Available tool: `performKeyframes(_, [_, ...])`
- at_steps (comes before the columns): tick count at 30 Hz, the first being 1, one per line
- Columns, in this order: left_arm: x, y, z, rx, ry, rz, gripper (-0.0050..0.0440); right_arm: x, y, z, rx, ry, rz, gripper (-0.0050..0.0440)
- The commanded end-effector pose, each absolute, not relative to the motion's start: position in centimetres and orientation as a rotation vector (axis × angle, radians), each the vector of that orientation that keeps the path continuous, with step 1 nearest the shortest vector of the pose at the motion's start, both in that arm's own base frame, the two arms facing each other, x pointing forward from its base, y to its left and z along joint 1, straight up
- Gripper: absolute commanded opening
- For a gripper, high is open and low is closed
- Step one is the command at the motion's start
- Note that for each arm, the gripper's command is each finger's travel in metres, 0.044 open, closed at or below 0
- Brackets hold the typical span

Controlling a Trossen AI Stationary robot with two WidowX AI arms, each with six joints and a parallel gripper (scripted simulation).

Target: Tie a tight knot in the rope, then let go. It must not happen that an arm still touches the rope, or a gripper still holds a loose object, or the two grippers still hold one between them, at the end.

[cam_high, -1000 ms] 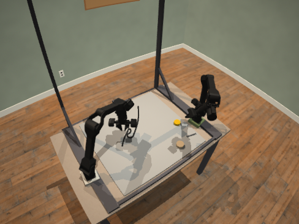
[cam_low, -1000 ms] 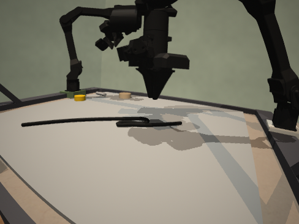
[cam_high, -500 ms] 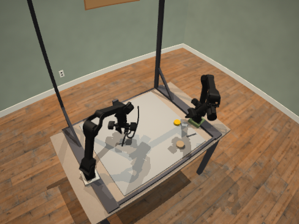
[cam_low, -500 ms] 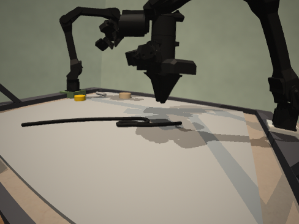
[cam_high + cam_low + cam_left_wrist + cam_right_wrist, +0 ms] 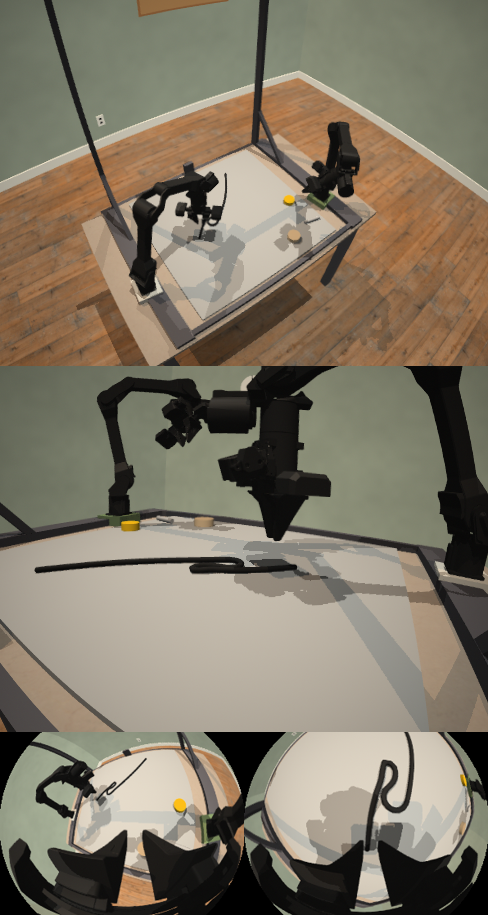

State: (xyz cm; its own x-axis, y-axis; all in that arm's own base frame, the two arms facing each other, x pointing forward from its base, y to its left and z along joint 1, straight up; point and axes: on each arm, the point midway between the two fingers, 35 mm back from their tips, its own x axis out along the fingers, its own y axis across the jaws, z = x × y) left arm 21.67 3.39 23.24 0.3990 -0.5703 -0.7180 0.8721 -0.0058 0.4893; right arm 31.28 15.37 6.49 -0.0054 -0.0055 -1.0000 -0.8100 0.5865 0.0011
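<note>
1. Right gripper (image 5: 195, 222) (image 5: 277, 538) (image 5: 94, 792) (image 5: 370, 841). Fingers point down, narrowly parted, nothing between them. Carried above the table, near one end of the rope; presumably so placed to line up a pinch on that end.

2. Rope (image 5: 225, 190) (image 5: 125, 561) (image 5: 131, 774) (image 5: 412, 769). Black, one piece, lying on the table below the right gripper. In that gripper's wrist view, the near end shows at the gap between the fingertips; a straight stretch leads away, doubles back in a snaking bend, then runs off as a long tail. No finished knot. Whether the bend touches the straight stretch: cannot tell. The bend probably serves as the start of a loop.

3. Left gripper (image 5: 306, 189) (image 5: 186, 442) (image 5: 135, 831). Held high over its own side, well apart from the rope. Fingers narrowly parted, nothing between them. Likely kept back to leave the other arm room.

4. Yellow disc (image 5: 289, 200) (image 5: 130, 526) (image 5: 179, 805) (image 5: 463, 780) and tan disc (image 5: 294, 235) (image 5: 204, 522) (image 5: 142, 849) (image 5: 462, 828). Both on the table, well apart from the right gripper, on the left gripper's side; seemingly no part in the knot.
</note>
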Motion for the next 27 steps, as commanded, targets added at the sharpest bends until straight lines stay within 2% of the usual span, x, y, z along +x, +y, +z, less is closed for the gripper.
performKeyframes(1, [21.6, 3.3, 23.6, 1.075, 0.351, -1.167, 0.0085, 31.1, 14.8, 7.1, -0.716, 1.422, 0.716, 0.0085])
performKeyframes(12, [21.6, 3.3, 23.6, 1.075, 0.351, -1.167, 0.0085, 30.9, 14.5, 6.9, -0.712, 1.424, 0.711, 0.0085])
performKeyframes(18, [21.6, 3.3, 23.6, 1.075, 0.351, -1.167, 0.0085, 30.9, 14.5, 4.5, -0.712, 1.424, 0.711, 0.0085])
performKeyframes(27, [21.6, 3.3, 23.6, 1.075, 0.351, -1.167, 0.0085, 30.9, 14.5, 4.4, -0.712, 1.424, 0.711, 0.0085])
